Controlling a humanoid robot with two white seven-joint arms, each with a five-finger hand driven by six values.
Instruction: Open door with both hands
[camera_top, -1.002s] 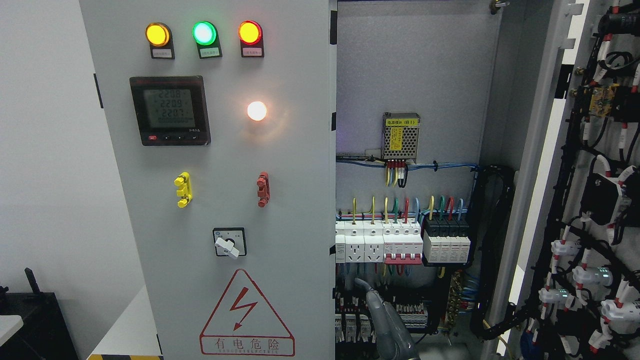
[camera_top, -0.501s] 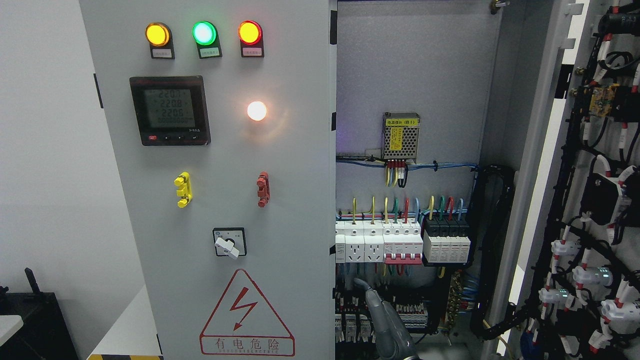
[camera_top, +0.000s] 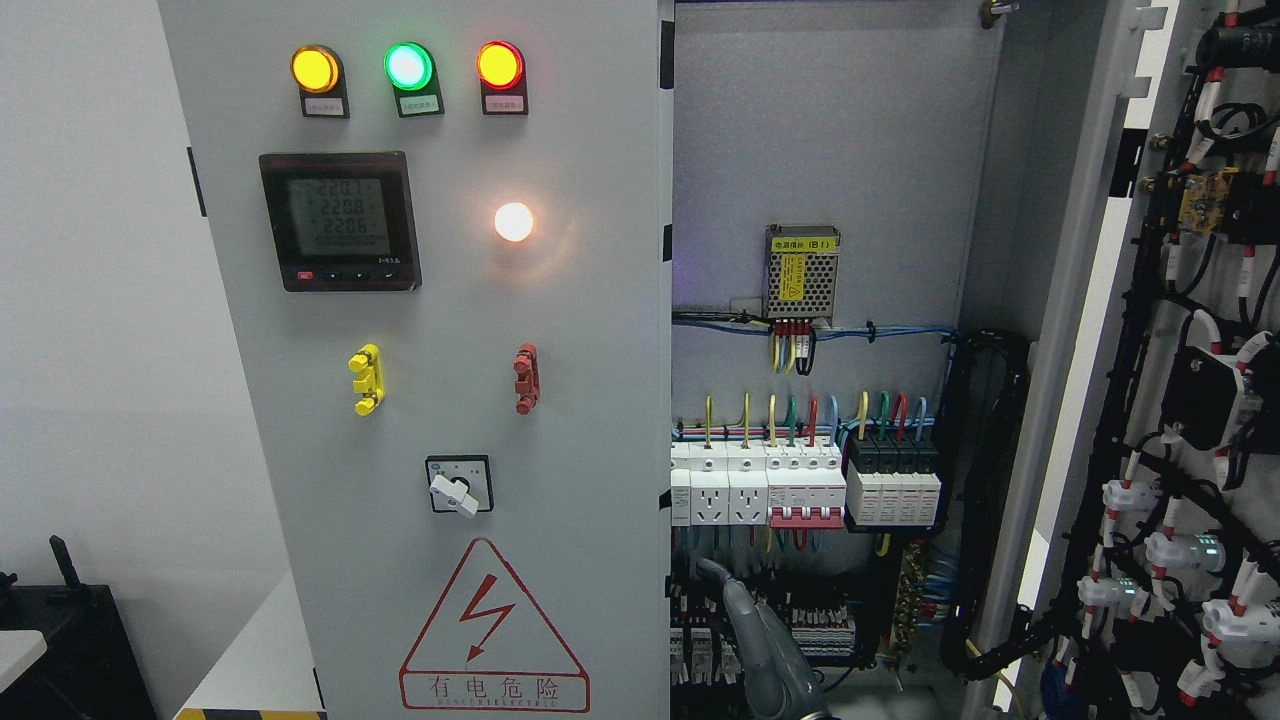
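Cabinet (camera_top: 830, 130) fills the head view, and by the look of it the job is half done. Its right door (camera_top: 1190, 400) is swung wide, wired back face showing, with the breakers (camera_top: 800, 490) and power supply (camera_top: 801, 272) inside laid bare. Its left door (camera_top: 440, 400), carrying the lamps, meter (camera_top: 338, 221) and warning triangle (camera_top: 492, 628), looks shut; its free edge stands along the middle of the opening. Opening it is what remains. One grey hand (camera_top: 765, 640) rises from the bottom edge just right of that edge, a finger pointing up, touching nothing I can make out; which arm it belongs to, and how far open it is, I cannot tell
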